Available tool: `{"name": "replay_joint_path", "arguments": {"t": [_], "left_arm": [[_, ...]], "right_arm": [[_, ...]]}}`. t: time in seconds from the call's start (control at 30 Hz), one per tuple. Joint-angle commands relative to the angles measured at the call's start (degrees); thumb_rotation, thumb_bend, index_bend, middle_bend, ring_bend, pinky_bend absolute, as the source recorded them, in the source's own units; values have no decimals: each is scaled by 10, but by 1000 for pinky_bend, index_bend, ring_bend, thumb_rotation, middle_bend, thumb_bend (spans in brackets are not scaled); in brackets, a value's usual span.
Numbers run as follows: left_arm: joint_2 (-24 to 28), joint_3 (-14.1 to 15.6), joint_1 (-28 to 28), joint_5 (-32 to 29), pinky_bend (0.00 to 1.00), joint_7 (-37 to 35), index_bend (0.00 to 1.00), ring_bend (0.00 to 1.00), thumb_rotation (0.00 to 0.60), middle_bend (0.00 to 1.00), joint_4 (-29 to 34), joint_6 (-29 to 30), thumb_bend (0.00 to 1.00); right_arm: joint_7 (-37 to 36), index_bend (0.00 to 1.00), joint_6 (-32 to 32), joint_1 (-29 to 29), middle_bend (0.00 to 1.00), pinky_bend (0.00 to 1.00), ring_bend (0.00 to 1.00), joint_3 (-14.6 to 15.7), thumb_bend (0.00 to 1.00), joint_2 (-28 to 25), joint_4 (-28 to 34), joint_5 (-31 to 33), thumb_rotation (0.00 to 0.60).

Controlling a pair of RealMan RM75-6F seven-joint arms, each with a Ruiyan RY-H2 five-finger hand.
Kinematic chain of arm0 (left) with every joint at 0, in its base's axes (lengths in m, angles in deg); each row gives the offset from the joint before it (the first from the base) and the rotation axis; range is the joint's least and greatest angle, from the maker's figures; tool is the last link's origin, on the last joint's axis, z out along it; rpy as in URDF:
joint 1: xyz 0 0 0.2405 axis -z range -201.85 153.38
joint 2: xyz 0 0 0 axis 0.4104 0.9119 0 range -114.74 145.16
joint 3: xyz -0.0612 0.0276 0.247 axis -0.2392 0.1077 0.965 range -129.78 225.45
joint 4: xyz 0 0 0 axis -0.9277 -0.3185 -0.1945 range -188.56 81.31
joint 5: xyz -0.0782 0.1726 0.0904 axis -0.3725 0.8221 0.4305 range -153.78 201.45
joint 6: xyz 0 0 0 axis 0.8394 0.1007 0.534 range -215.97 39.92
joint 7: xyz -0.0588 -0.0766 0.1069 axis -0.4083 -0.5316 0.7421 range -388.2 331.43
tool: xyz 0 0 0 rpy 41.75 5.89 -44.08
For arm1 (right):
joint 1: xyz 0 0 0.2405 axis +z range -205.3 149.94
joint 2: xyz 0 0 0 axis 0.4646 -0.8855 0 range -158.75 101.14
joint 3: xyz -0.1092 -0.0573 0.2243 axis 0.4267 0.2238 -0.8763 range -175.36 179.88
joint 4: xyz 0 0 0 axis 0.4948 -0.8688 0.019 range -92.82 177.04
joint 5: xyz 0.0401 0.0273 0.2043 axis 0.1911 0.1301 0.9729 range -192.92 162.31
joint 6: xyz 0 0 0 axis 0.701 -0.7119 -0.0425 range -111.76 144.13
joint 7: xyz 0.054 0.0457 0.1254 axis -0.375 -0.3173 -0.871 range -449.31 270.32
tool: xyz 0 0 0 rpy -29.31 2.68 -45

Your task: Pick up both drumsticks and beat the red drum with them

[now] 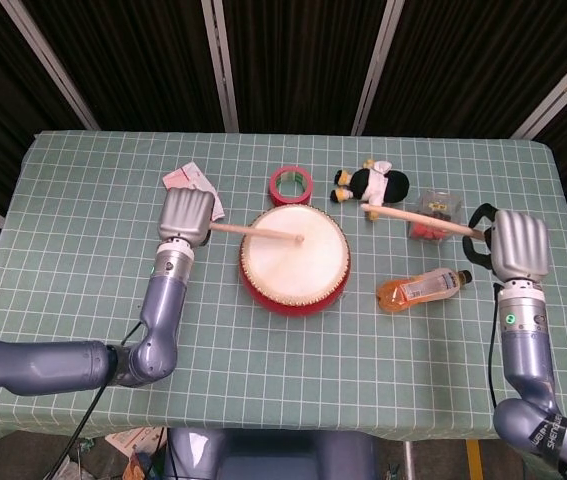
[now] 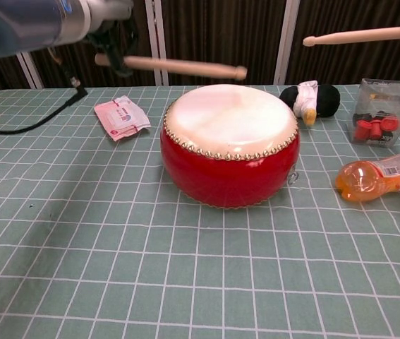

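tape: red roll of tape (image 1: 290,185) lying flat near the table's far side
plush: black and white stuffed toy (image 1: 371,183) on its side
box: clear plastic box (image 2: 384,111) with red bits inside
bottle: orange drink bottle (image 2: 381,176) lying down
packet: pink and white tissue packet (image 2: 120,117)
cloth: green checked tablecloth (image 1: 83,250)

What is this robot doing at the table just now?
It is drumming. The left hand holds a wooden drumstick with its tip raised just above the round red drum's white skin. The right hand holds the other wooden drumstick up, off to the drum's right.
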State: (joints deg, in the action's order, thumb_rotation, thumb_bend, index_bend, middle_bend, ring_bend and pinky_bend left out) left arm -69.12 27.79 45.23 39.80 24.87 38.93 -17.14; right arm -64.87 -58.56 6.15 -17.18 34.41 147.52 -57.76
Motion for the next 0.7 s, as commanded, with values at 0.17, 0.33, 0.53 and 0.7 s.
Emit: {"name": "replay_joint_path", "arguments": {"t": [0.17,0.33,0.53,0.7], "left_arm": [[82,-40,-64,120,1000,-130,795,1000,600,1000,77,0,584],[105,-40,-78,133,1000,-146,795,1000,600,1000,89,-3,583],[131,-45,-93,138,1000,-168,795,1000,600,1000,96,-14,584],[146,-35,-106,148,1000,-181,795,1000,600,1000,99,-28,584]], "right_arm": [[-111,1000,64,-9,1000,954,1000,-20,660,-17,29,-33,600],[-144,1000,97,-3,1000,953,1000,-26,661,-17,43,-28,600],[-122,1000,135,23,1000,953,1000,-11,660,-2,37,-11,600],[-30,1000,154,65,1000,953,1000,35,661,46,-8,16,600]]}}
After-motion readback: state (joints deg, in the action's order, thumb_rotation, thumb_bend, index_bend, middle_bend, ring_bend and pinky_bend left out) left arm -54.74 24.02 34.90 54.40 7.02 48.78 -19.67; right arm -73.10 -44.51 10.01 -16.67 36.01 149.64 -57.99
